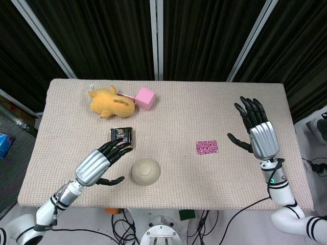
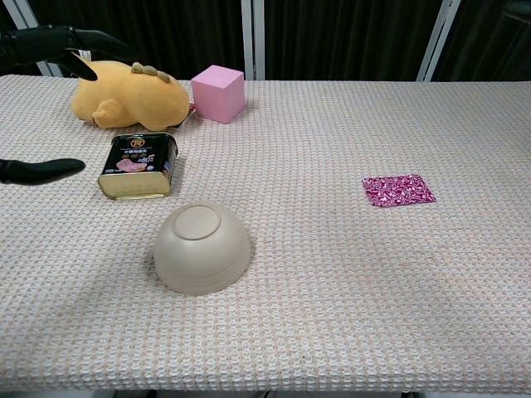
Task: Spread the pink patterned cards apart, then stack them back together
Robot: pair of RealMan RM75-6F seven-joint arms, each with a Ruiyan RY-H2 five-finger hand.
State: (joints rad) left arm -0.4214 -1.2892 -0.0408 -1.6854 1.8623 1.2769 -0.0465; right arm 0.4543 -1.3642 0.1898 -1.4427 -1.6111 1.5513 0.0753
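The pink patterned cards lie flat in one small pile on the woven table mat, right of centre; the chest view shows the cards at mid right. My right hand hovers to the right of them, fingers spread, holding nothing and not touching them. My left hand is at the front left, fingers apart, its fingertips over a black tin; in the chest view only parts of the left hand's fingers show at the left edge.
An upturned beige bowl sits front centre, beside the left hand. A yellow plush toy and a pink cube stand at the back left. The tin lies behind the bowl.
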